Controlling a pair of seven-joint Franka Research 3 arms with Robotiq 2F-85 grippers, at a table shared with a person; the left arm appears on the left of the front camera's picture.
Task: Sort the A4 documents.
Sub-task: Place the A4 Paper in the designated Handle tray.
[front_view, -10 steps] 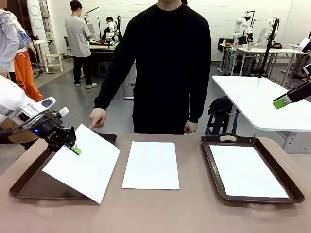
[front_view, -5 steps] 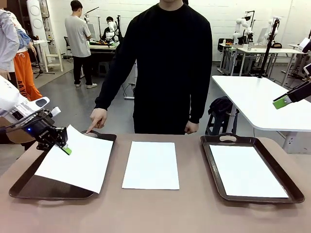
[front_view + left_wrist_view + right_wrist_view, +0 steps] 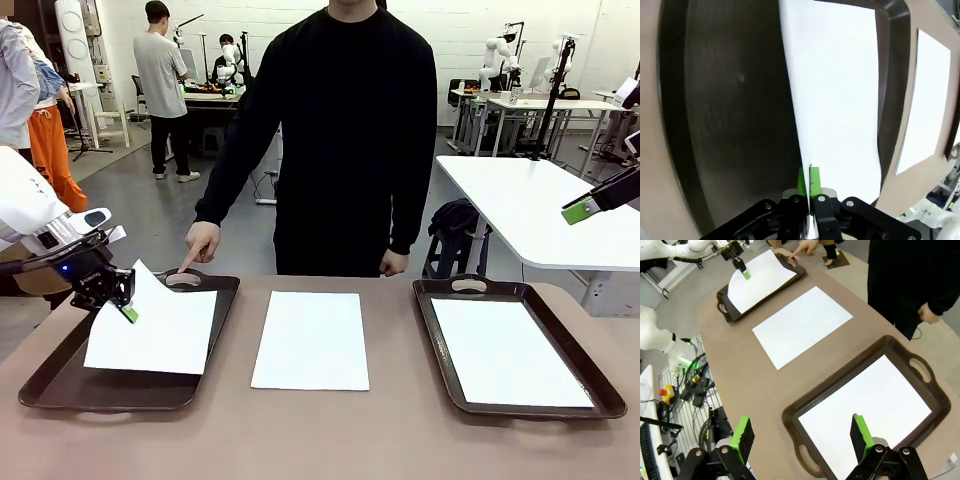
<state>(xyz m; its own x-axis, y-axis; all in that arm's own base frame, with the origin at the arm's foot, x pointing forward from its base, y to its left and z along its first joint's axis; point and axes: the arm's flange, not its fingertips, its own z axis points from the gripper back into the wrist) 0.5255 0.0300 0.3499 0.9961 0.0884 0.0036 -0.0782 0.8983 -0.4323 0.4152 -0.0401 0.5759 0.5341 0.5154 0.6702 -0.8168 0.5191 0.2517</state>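
Brown table (image 3: 320,440), left jaws pinching sheet (image 3: 150,335) that hides half its tray (image 3: 50,390), right jaws wide.

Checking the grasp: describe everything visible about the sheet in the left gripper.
Plain white, blank A4 sheet, thin, slightly bowed. The shut left gripper pinches its left edge between green pads, holding that side up; the rest slopes down into the left dark brown tray, apparently resting on its floor.

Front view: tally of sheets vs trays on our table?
A4 documents: 3 (left sheet, middle sheet, right sheet)
Trays: 2 (left tray, right tray)
Total: 5
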